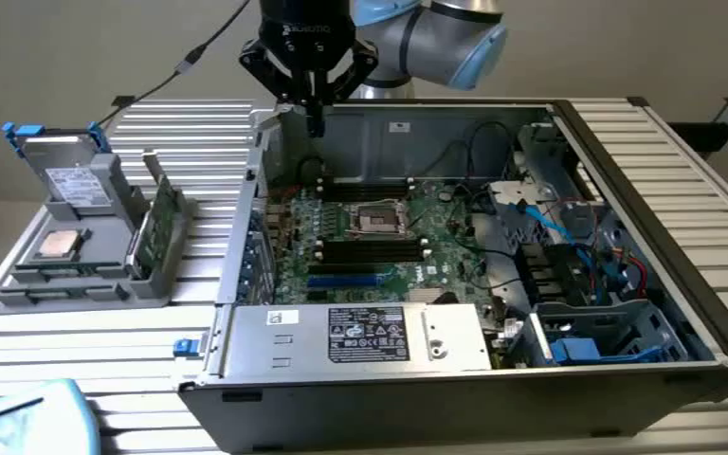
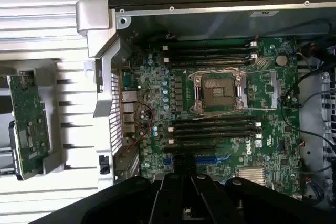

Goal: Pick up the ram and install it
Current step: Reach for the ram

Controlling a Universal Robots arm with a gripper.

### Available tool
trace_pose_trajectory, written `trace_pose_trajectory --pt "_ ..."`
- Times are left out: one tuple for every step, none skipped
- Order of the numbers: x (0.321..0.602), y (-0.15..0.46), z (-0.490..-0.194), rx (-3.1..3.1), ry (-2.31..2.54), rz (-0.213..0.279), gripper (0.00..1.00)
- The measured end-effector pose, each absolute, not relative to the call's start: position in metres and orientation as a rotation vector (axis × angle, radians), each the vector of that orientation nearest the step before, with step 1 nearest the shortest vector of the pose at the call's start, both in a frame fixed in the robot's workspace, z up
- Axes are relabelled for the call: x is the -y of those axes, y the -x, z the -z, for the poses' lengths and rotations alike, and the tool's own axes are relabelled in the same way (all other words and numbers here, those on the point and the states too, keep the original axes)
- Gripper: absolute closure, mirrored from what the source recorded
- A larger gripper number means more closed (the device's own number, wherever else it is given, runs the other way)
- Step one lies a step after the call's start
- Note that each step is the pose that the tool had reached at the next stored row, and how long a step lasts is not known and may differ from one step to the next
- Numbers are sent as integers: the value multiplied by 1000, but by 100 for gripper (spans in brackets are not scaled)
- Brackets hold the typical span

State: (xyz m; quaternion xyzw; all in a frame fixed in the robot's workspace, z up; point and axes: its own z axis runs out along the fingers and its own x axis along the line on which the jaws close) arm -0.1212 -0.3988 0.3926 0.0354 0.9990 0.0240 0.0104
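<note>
The ram (image 1: 158,227) is a dark-green stick standing on edge in a grey holder (image 1: 86,284), outside the computer case on the exterior view's left. In the wrist view the green board beside the case wall is an expansion card, not the ram. My gripper (image 1: 315,121) hangs over the left part of the motherboard in the open case, well apart from the ram. Its black fingers (image 2: 173,192) meet with nothing between them, so it is shut and empty. Beneath it lies the green motherboard (image 2: 152,77) with long black memory slots (image 2: 215,127) on both sides of the processor socket (image 2: 218,90).
The holder also carries a square silver processor chip (image 1: 58,245) and a grey drive with blue clips (image 1: 71,171). The case has tall metal walls (image 1: 244,218), a power supply (image 1: 364,336) at the front, and cables and drive bays (image 1: 591,256) on the exterior view's right.
</note>
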Motion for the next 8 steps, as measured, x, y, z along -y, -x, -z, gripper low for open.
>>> trace_pose_trajectory --pt "399 121 -393 -3118 -110 -75 89" --pt "399 121 -393 -3118 -110 -75 89" --pt "399 121 -393 -3118 -110 -75 89" --pt "399 121 -393 -3118 -110 -75 89" --pt "399 121 -393 -3118 -110 -75 89" --pt "399 121 -393 -3118 -110 -75 89" --pt "399 121 -393 -3118 -110 -75 89" --pt "399 121 -393 -3118 -110 -75 89"
